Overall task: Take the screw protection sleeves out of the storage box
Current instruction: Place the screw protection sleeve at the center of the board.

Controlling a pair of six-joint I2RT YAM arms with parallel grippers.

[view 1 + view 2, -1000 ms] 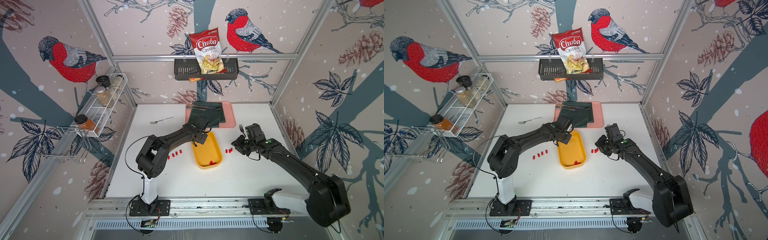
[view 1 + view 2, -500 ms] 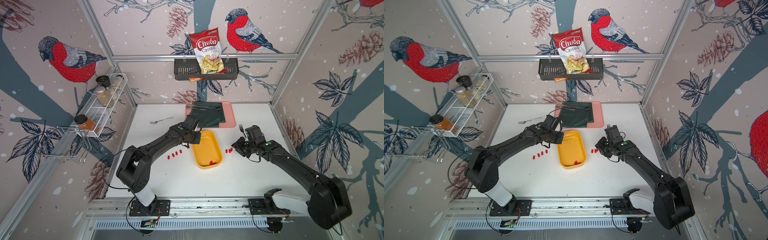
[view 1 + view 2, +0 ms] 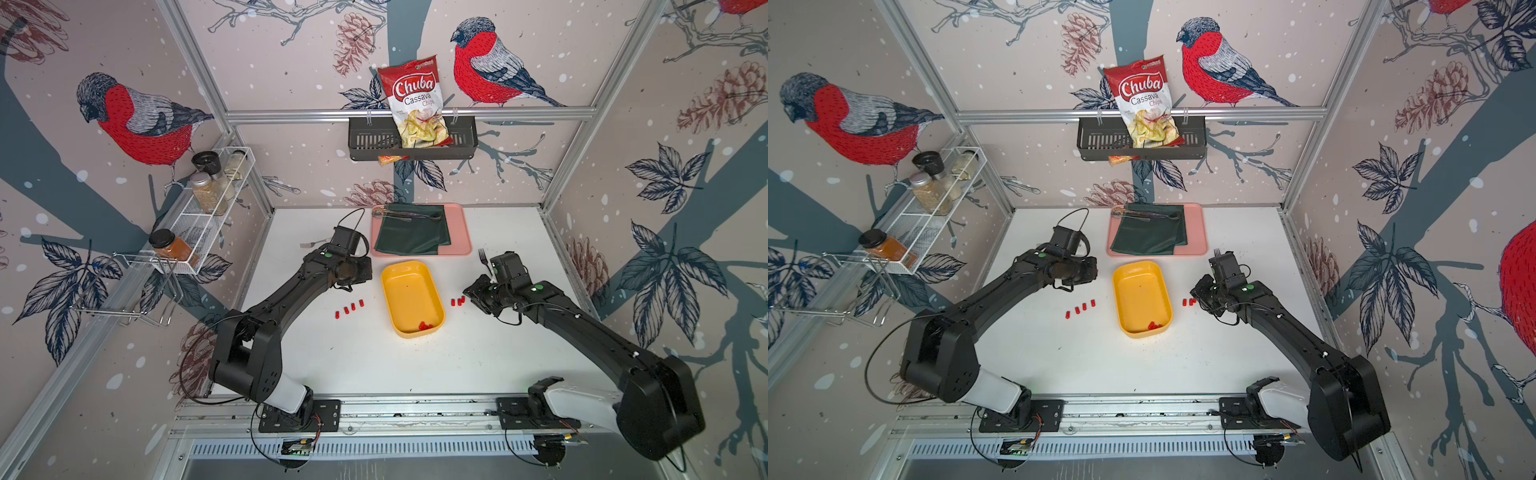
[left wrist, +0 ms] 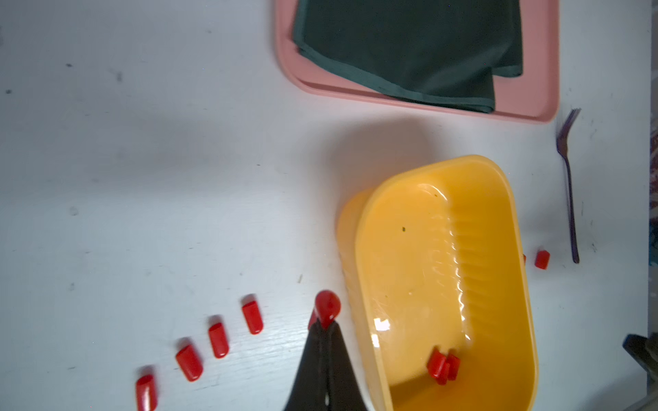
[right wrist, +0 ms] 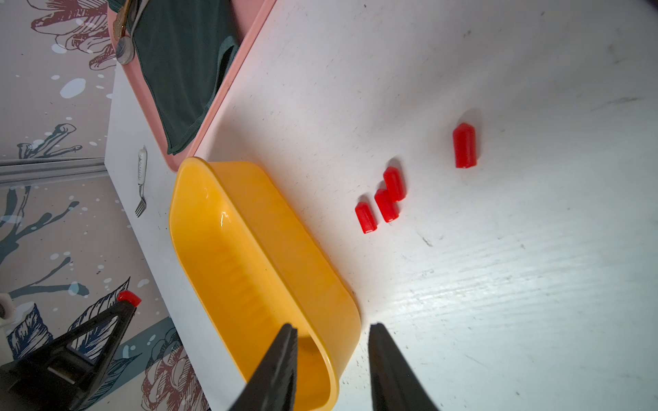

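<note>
Shallow yellow-orange plastic storage box (image 3: 411, 270): set mid-frame; a few tiny red plastic sleeves (image 3: 424, 326) are gathered at its lower end.
Table sleeves: a row of four (image 3: 349, 308) is laid lower left of the box; a cluster (image 3: 457, 301) at its right is partly covered by the right gripper (image 5: 331, 325).
Right gripper: fingers are parted narrowly; nothing is held.
Left gripper (image 4: 324, 329): fingers are closed on one red sleeve (image 4: 327, 307), left of the box.
Dark fork (image 3: 482, 255): handle is hidden behind the right wrist.
Flat pink tray (image 3: 461, 232): upper centre, largely covered by a green cloth (image 3: 411, 237).

Storage box (image 3: 411, 291): stood mid-tabletop (image 3: 374, 365).
Screw protection sleeves (image 3: 346, 310): four lay in a row on the tabletop, left of the box; another group of sleeves (image 3: 458, 301) lay right of it; a few sleeves (image 3: 424, 326) sat inside, at its near end.
Tray (image 3: 461, 232): lay behind the box, cloth (image 3: 411, 235) on it.
Fork (image 3: 483, 257): lay right of the box.
</note>
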